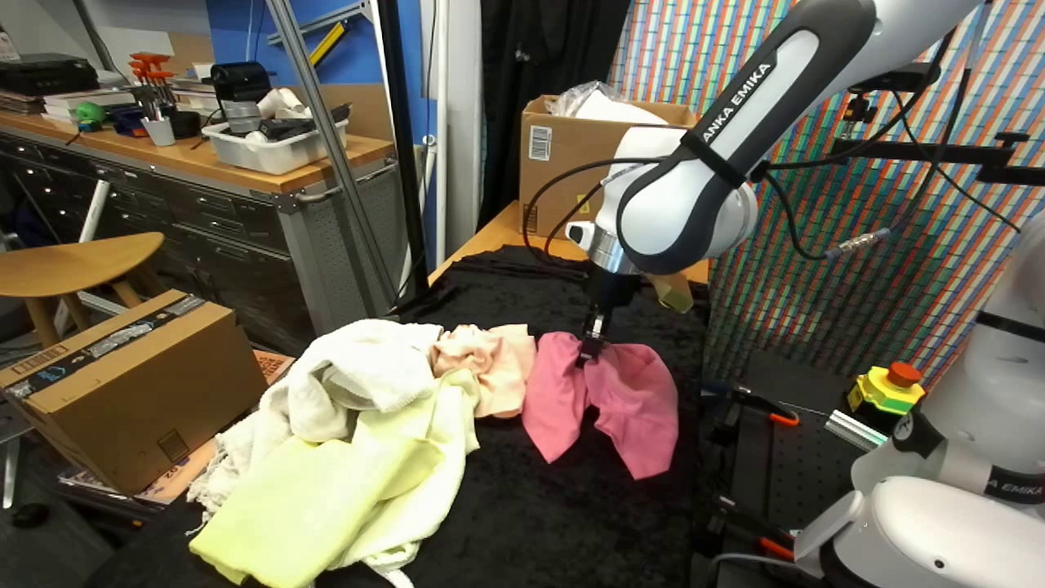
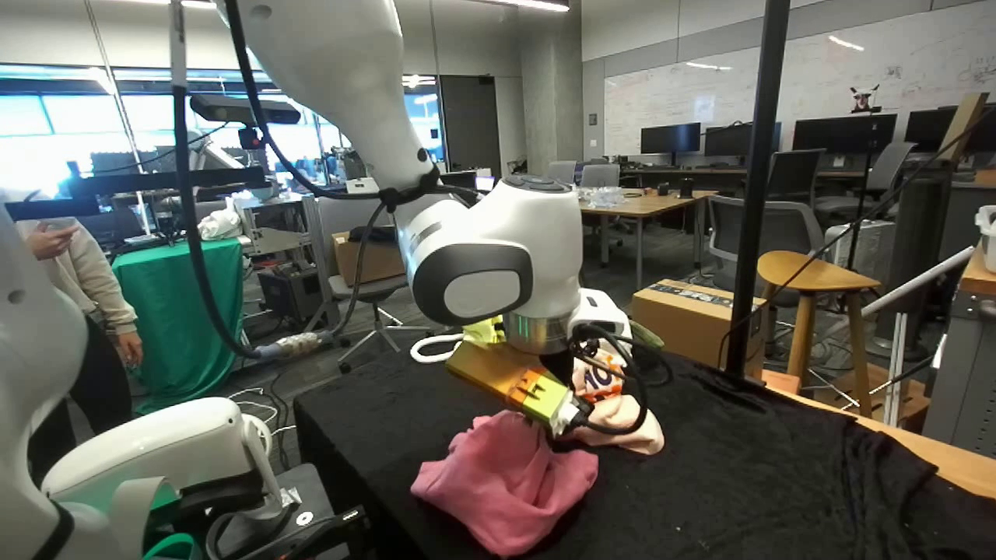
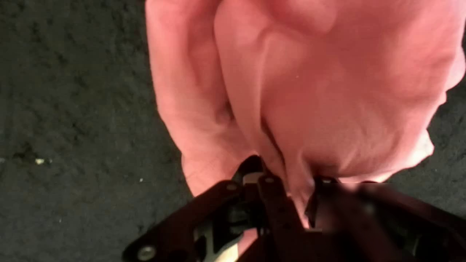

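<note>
Pink cloth (image 1: 630, 396) is pinched in the nearly closed tool (image 1: 589, 351); the arm (image 1: 747, 102) apparently reads "ANKA EMIKA".

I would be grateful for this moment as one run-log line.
gripper: pinching pink cloth | cloth state: crumpled on black table cover | beside: peach cloth | nearby, heaped: pale yellow cloth, white towel

- The arm (image 1: 747, 139) is white and rounded, having dark grey trim (image 1: 849, 37).
- On this trim, white letters (image 1: 737, 100) are readable as "ANKA EMIKA".
- A black strap (image 1: 713, 159) goes around the arm.
- Black cables (image 2: 184, 155) hang beside it.
- Above the gripper (image 1: 589, 353) there is a silver ring (image 1: 612, 251).
- The gripper is black, with a round metal screw (image 3: 146, 251).
</note>
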`<state>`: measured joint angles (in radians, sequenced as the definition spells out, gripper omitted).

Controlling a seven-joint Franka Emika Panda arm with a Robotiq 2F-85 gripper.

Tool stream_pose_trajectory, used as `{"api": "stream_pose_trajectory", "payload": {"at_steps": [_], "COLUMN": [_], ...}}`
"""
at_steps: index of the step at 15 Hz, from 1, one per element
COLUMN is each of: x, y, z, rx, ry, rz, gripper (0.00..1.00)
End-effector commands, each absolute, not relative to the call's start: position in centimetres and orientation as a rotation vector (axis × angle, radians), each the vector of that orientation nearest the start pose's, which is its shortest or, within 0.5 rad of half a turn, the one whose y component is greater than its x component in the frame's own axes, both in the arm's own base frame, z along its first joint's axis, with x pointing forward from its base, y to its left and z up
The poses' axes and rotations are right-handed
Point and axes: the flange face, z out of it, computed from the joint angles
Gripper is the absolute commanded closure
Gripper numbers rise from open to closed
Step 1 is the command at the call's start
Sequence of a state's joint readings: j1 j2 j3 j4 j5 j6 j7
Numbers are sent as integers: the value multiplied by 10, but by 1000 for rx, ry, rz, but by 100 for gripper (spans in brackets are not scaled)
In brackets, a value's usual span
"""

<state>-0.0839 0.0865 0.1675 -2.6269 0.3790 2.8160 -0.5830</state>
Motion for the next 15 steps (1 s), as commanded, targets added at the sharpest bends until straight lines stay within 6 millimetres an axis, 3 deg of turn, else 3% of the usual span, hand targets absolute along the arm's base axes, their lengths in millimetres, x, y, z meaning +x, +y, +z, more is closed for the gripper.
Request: {"api": "stream_pose_trajectory", "payload": {"at_steps": [1,10,15], "x": [456,486,507], "y": [26,75,120], "z": [272,357,383], "rx": [-2960,-2900,-2858], "ry": [-524,-708,-804], "rz": [-320,-556,-639], "gripper": [92,92,92]}}
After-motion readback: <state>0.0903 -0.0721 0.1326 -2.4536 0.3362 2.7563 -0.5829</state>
